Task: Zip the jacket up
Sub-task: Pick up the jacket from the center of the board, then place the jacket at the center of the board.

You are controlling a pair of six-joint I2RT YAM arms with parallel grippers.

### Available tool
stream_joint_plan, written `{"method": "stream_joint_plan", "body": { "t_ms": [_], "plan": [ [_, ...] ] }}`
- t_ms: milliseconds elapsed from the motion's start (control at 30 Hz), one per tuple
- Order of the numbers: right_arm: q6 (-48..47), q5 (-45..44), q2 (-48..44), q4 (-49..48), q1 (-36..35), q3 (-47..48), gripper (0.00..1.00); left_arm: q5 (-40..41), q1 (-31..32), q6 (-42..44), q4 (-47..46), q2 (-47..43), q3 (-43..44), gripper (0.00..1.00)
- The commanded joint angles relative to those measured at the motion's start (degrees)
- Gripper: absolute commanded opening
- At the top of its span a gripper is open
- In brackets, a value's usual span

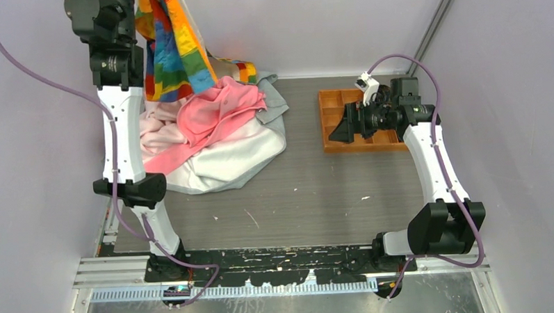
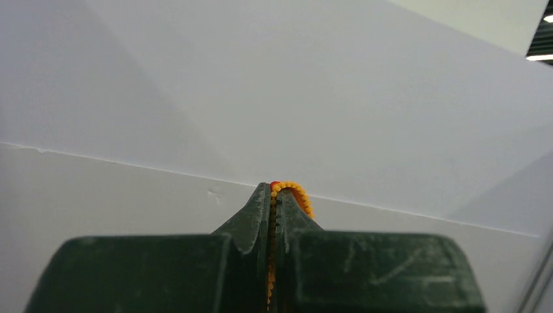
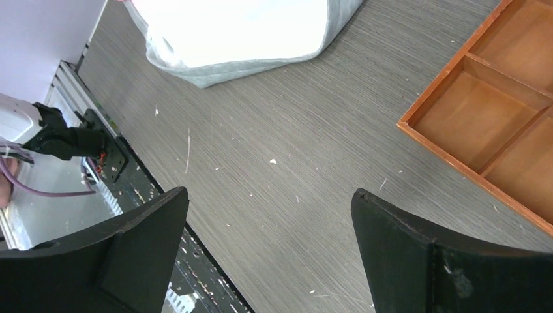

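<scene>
The rainbow-striped jacket [image 1: 173, 49] hangs from the raised left arm at the top left of the top view, its lower end resting on the clothes pile. My left gripper [image 2: 275, 190] is shut on the jacket's orange zipper edge [image 2: 301, 197], whose teeth curl out over the fingertips against a white wall. In the top view the left gripper itself is out of frame at the top edge. My right gripper [image 3: 269, 202] is open and empty, held above the bare table; in the top view it [image 1: 343, 131] sits over the wooden tray.
A pink garment [image 1: 214, 117] lies on a white and grey garment [image 1: 233, 161] at the back left. An orange wooden compartment tray [image 1: 335, 102] stands at the back right, also in the right wrist view [image 3: 482, 120]. White walls enclose the table.
</scene>
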State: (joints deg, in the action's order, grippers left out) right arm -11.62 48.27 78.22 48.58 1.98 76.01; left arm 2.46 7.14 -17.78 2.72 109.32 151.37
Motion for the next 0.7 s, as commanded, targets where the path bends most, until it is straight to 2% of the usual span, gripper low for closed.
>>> {"method": "stream_joint_plan", "body": {
  "t_ms": [0, 133, 267, 400, 500, 667],
  "plan": [
    [1.8, 3.3, -1.1, -3.5, -0.3, 0.0, 1.0, -0.7, 3.5, -4.0, -10.4, -7.3, 4.7, 0.0],
    [2.3, 5.0, -0.2, -6.2, -1.9, 1.2, 1.0, -2.1, 9.5, -3.7, -11.0, -9.5, 5.7, 0.0],
    [2.3, 4.6, 2.1, -11.9, -9.7, 5.4, 1.0, -5.1, 16.9, -3.0, -9.6, -11.5, 4.4, 0.0],
    [4.9, 3.0, 6.6, -14.5, -15.7, 14.2, 1.0, -7.3, 25.1, -1.6, -6.3, -14.0, 1.0, 0.0],
    [12.1, 3.9, 8.8, -23.2, -18.2, 16.1, 1.0, -7.6, 31.2, -0.5, -5.0, -14.1, 0.3, 0.0],
    [30.6, 4.3, 11.8, -42.8, -22.1, 16.4, 1.0, -7.1, 41.8, 2.2, -4.2, -10.9, 2.5, 0.0]
  ]
}}
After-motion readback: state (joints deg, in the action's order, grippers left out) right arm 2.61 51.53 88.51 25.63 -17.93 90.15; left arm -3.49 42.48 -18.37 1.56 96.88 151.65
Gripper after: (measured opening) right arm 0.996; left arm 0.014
